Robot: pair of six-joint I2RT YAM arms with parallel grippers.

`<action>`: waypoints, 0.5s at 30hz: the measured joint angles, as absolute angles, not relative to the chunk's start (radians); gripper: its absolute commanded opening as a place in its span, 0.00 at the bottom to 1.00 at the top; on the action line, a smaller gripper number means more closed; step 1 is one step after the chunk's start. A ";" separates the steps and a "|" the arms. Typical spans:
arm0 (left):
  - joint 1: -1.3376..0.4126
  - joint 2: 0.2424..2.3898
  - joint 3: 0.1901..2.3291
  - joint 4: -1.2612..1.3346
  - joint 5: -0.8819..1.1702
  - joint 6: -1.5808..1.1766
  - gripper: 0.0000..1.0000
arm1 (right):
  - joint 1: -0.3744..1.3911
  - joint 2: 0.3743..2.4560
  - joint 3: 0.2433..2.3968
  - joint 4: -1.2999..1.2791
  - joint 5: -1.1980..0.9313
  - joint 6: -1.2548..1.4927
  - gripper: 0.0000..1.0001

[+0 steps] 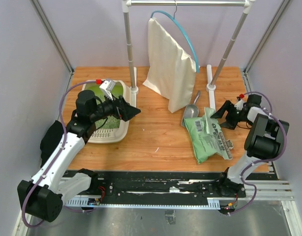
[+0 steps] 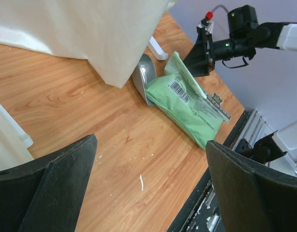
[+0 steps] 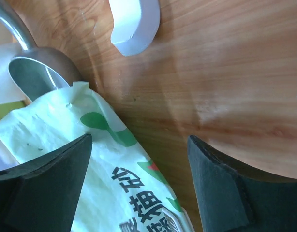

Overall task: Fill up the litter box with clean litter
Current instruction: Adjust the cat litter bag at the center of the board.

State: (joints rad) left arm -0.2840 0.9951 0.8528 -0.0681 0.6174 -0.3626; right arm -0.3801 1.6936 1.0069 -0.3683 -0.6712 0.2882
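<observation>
Hovering wide apart with nothing between them, the left fingers (image 2: 47, 188) hang released over bare wood, their tips pointing across the desk (image 2: 90, 121) toward its right edge. From above, they sit just past the right rim of the litter box (image 1: 111, 137), with the wrist and forearm crossing over the tray. The beige litter box, lime-green inside, lies near the far left corner of the desk. A pale speckled patch that looks like clean litter (image 1: 110, 123) shows in its near half under the arm; how much is there cannot be told.

On the other side, the right fingers (image 3: 235, 188) are likewise released, straddling the far end of a green printed bag (image 3: 66, 159) from above. Whether they touch it cannot be told. The bag lies flat near the right edge of the desk, barcode label up. A grey metal scoop (image 1: 191, 110) rests against the bag's far left corner. Behind it, toward the far edge, a cream cloth sack (image 1: 168, 69) hangs from a white rack (image 1: 127, 44), its lower corner reaching down beside the scoop's handle. One white rack foot (image 3: 134, 24) sits on the wood just beyond the right fingers. A few white specks (image 2: 141, 182) dot the desk toward its front edge.
</observation>
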 measured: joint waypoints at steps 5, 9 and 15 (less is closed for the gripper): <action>-0.284 0.991 0.853 -0.072 0.617 -0.360 1.00 | -0.382 1.815 1.017 -0.361 -0.863 0.211 0.59; -0.284 0.991 0.853 -0.073 0.619 -0.361 1.00 | -0.382 1.825 1.015 -0.348 -0.966 0.168 0.12; -0.284 0.990 0.853 -0.076 0.619 -0.364 1.00 | -0.382 1.760 0.998 -0.364 -1.014 0.151 0.01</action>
State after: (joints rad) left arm -0.2840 0.9901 0.8528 -0.0761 0.6193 -0.3637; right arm -0.3820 1.7603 0.9981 -0.3645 -1.0138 0.1509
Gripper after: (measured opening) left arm 0.994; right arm 0.018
